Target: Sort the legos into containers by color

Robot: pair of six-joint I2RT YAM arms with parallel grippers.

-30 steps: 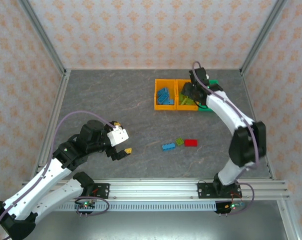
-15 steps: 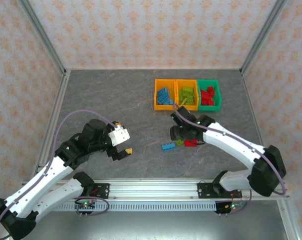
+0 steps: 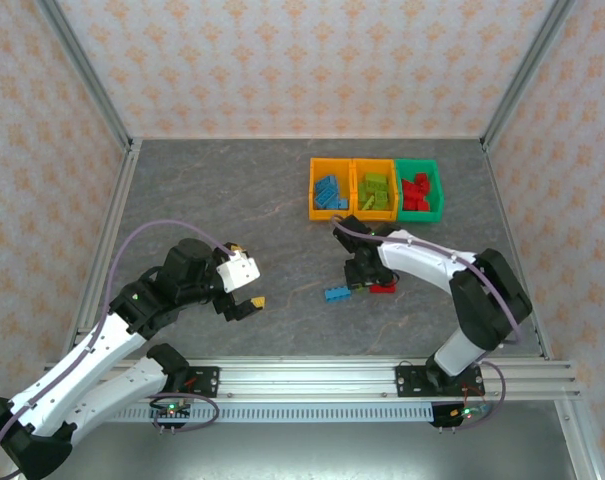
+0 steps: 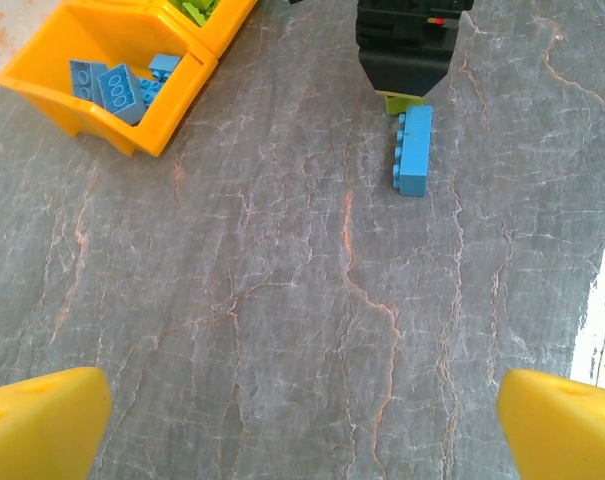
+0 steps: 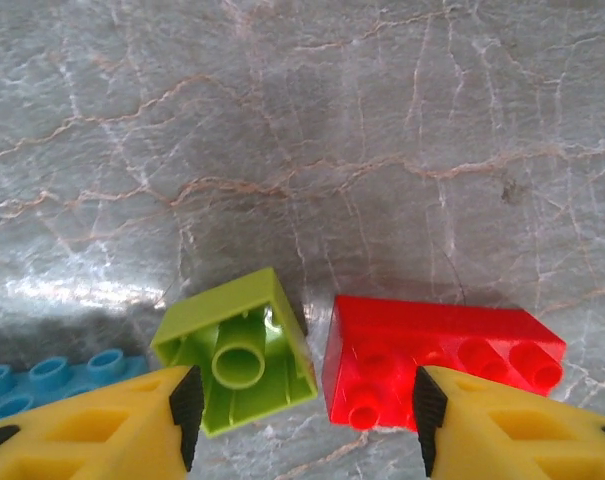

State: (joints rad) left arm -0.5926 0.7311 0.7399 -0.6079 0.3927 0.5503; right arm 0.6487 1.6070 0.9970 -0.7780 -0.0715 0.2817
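The right gripper (image 3: 360, 280) hangs low over the middle of the grey stone-patterned worktop (image 3: 212, 190), its jaws wide apart and holding nothing. In the right wrist view the small lime green plastic brick (image 5: 237, 350) lies upside down, hollow side up and turned askew to the jaws. The red studded plastic brick (image 5: 442, 360) sits just beside it on the right, and the blue studded plastic brick (image 5: 37, 385) lies near it on the left.

The step in hand looks to be the pick of the lime green plastic brick. As the jaws stand, the gap spans part of the green brick and part of the red one, so closing here would likely pinch both or knock the red one aside. Better to shift left until the green brick is centred, then twist the wrist so the yellow fingers (image 5: 92, 425) meet two flat opposite walls. Only then go fully down and close.

Its home is judged to be the middle orange-yellow plastic bin (image 3: 374, 162) at the far side, which holds green bricks. That bin stands between the left orange-yellow plastic bin (image 3: 313, 190) with blue bricks and the green plastic bin (image 3: 439, 188) with red ones. The left gripper (image 3: 244, 302) hovers well apart at the near left, jaws wide and empty
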